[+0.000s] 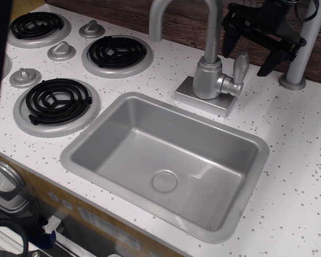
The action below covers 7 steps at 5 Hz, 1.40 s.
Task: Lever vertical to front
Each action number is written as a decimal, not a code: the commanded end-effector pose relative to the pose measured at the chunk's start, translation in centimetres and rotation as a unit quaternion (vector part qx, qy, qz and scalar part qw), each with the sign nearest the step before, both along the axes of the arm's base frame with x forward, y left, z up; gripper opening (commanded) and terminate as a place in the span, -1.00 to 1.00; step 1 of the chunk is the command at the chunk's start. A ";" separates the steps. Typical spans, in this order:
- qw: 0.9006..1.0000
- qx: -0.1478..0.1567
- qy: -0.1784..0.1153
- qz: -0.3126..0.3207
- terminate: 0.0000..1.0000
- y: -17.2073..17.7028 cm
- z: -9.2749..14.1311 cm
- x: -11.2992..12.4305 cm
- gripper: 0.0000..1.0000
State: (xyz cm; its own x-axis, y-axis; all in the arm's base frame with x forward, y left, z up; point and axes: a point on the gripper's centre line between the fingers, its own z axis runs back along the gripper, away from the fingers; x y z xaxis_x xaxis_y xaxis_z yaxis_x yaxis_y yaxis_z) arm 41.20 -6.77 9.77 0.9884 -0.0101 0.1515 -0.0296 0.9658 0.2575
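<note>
The lever (239,66) is a small silver-grey paddle that stands upright, joined by a short stub to the right side of the faucet's cylindrical body (207,79). My black gripper (249,51) hangs above and behind the lever, open and empty. Its left finger (230,42) and right finger (270,61) are spread wide apart, and neither touches the lever.
The curved spout (182,10) rises from the faucet on its square base (203,97) behind the grey sink (166,160). Stove burners (116,52) and round knobs (61,51) lie to the left. A grey post (302,45) stands at the right rear.
</note>
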 end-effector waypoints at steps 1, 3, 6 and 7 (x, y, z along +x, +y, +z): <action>1.000 -0.007 -0.025 -0.017 -1.00 -0.6 1.6 1.3 1.00; 1.000 -0.010 -0.015 -0.005 -1.00 -0.3 1.0 1.0 -1.00; 0.999 -0.011 0.026 0.042 -1.00 1.3 0.3 -2.5 -1.00; 0.998 -0.028 0.036 0.046 -1.00 1.7 -1.1 -3.2 -1.00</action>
State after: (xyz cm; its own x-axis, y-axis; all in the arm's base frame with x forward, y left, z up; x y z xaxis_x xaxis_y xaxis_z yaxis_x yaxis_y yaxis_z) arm 37.21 -5.93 5.14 0.9973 0.0734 0.0064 -0.0731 0.9762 0.2043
